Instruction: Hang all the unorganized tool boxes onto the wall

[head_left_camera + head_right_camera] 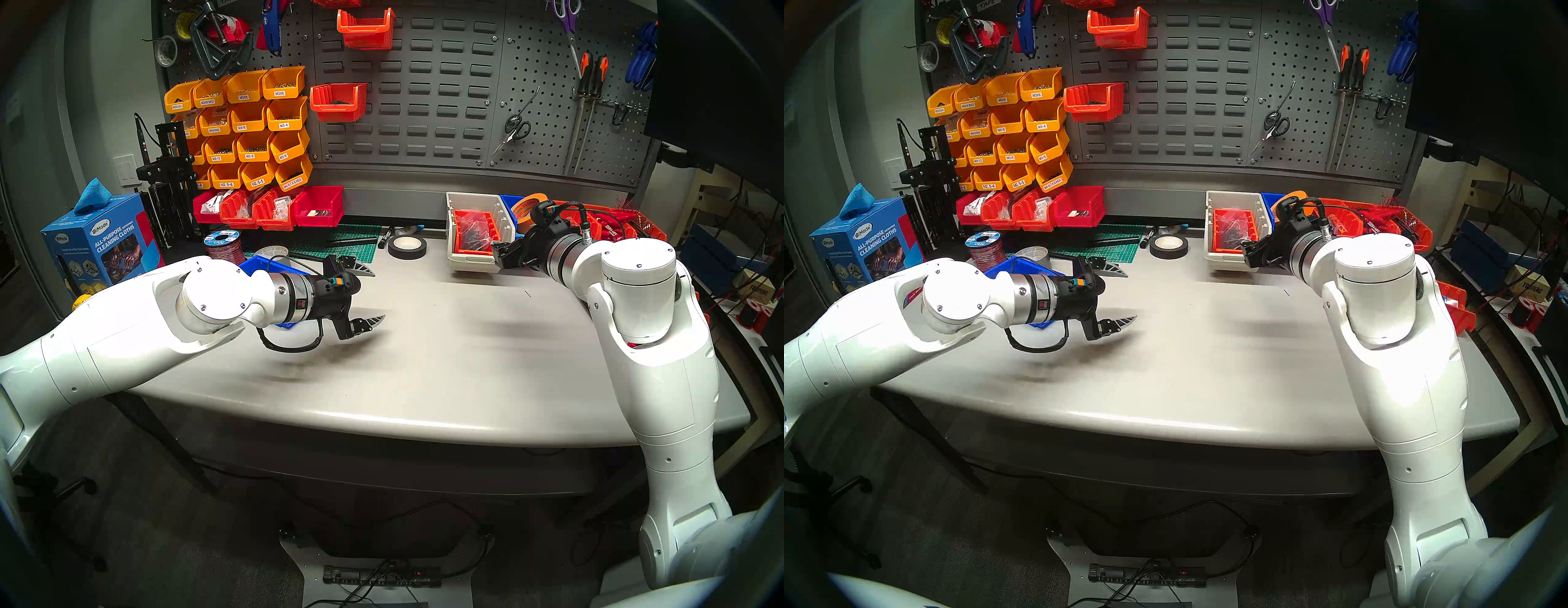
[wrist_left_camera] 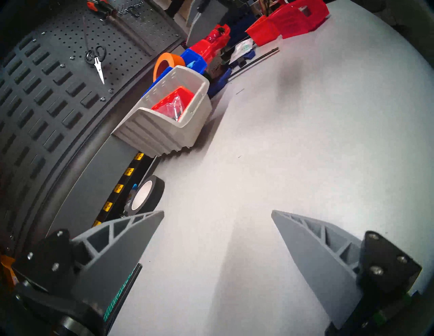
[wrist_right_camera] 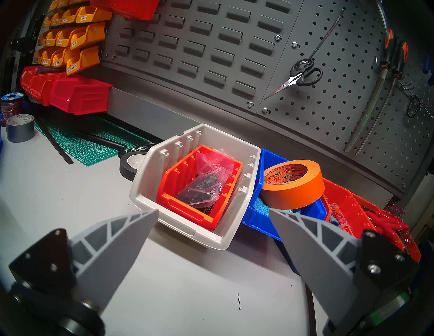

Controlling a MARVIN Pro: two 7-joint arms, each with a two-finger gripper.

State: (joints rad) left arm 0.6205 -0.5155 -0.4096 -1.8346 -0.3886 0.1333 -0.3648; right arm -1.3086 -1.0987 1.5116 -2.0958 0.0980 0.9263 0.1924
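Right wrist view shows the right end effector (image 3: 212, 213) with its fingers spread apart and nothing between them, aimed at the beige bin (image 3: 187, 225), which stands on the table (image 3: 164, 281) just below the louvred panel (image 3: 211, 47). An orange-red bin (image 3: 187, 211) with a plastic bag is nested inside it, and a blue bin (image 3: 258, 218) carrying a roll of orange tape (image 3: 293, 187) is touching its right side. The left end effector (image 1: 365, 297) is likewise held apart and empty over the bare table, with a second blue bin (image 1: 263, 267) largely hidden behind its wrist. The beige bin is best taken by its front lip or one side wall, kept level so the nested contents are not spilled, and drawn clear of the blue neighbour before being lifted. Its rear hook should then be lowered squarely into a free row of louvres.
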